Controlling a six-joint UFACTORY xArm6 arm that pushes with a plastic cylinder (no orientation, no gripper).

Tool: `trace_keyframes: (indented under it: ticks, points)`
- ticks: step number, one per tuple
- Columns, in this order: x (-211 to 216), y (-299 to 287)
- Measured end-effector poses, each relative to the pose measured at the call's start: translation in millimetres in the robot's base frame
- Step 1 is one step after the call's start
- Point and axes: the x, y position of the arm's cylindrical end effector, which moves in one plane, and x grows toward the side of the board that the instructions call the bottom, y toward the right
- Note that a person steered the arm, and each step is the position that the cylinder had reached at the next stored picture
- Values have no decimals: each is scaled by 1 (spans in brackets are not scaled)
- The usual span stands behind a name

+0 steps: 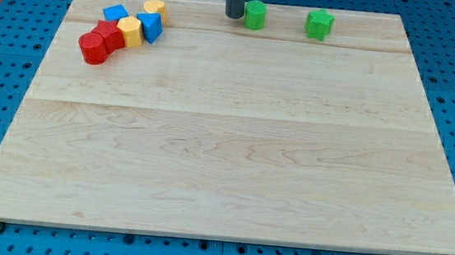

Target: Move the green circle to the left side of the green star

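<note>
The green circle (255, 15) sits near the board's top edge, a little right of centre. The green star (320, 24) lies to its right, with a clear gap between them. My tip (234, 16) is at the end of the dark rod, just left of the green circle and close to it or touching it; I cannot tell which.
At the top left is a cluster: a red circle (93, 48), a red block (110, 35), a yellow block (130, 31), a blue block (149, 27), another blue block (116, 14) and a yellow circle (154, 8). The wooden board (226, 144) lies on a blue pegboard.
</note>
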Motion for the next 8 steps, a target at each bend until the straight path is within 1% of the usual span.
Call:
trace_keyframes:
  ticks: [1, 2, 3, 4, 6, 7, 8]
  points:
    - [-25, -2]
    - [-22, 19]
    - [-2, 42]
    - [7, 43]
    - [39, 12]
    - [49, 28]
    - [48, 51]
